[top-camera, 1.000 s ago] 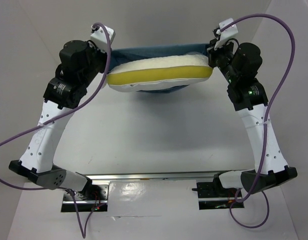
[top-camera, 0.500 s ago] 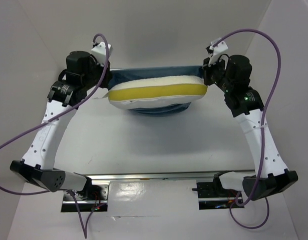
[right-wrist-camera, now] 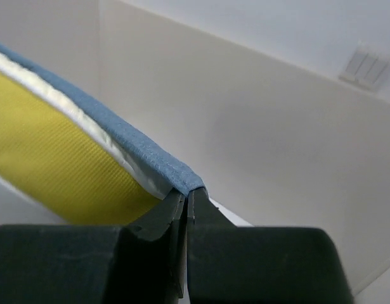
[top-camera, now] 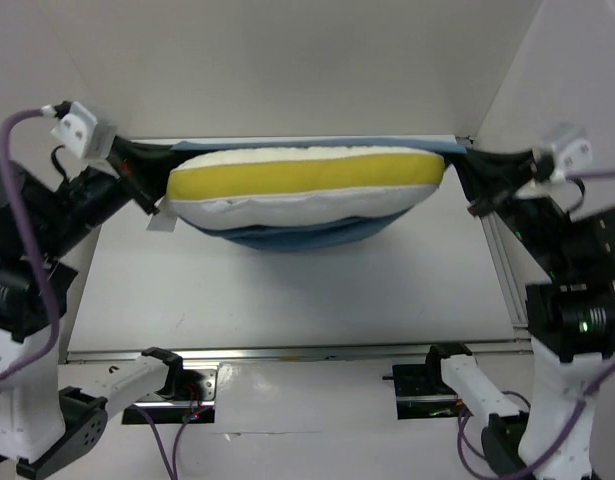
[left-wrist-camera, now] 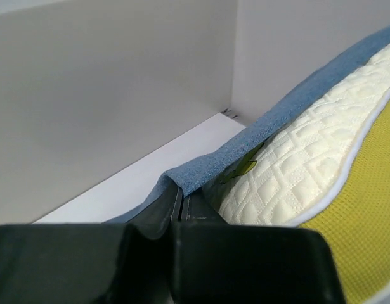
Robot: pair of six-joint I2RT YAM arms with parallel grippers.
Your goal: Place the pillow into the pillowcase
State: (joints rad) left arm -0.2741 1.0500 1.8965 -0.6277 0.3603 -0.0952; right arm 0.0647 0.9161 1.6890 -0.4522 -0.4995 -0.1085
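Nearest, a metal rail (top-camera: 287, 352) across the front of the white table (top-camera: 287, 290). Farther in, seemingly lifted off the tabletop and slung between both arms: the pillowcase (top-camera: 297, 236), sagging as a blue belly, with the pillow (top-camera: 307, 178) sitting in its mouth, yellow band turned toward the camera, cream quilting above it, and a good part of the cushion bulging out over the near lip. Pinched at the left corner by the left gripper (left-wrist-camera: 181, 191), jaws pressed together on the blue hem, with the quilted cream corner just beside them. Pinched likewise at the right corner by the right gripper (right-wrist-camera: 187, 194), jaws closed tight on a fold of the same blue edge, the yellow band just below. Beyond the cushion, the far hem stretched taut from one pinch to the other, close to the back wall (top-camera: 307, 70). Judged as mid-insertion: mouth held open and high, cushion partly seated, not yet swallowed. Next, probably a matter of shaking or bouncing the cloth to let the weight slide deeper, with both pinches held firm and the hem level. Likely to call for care against dipping one corner and tipping the cushion out over the near lip, and against slipping off so thin a hem.
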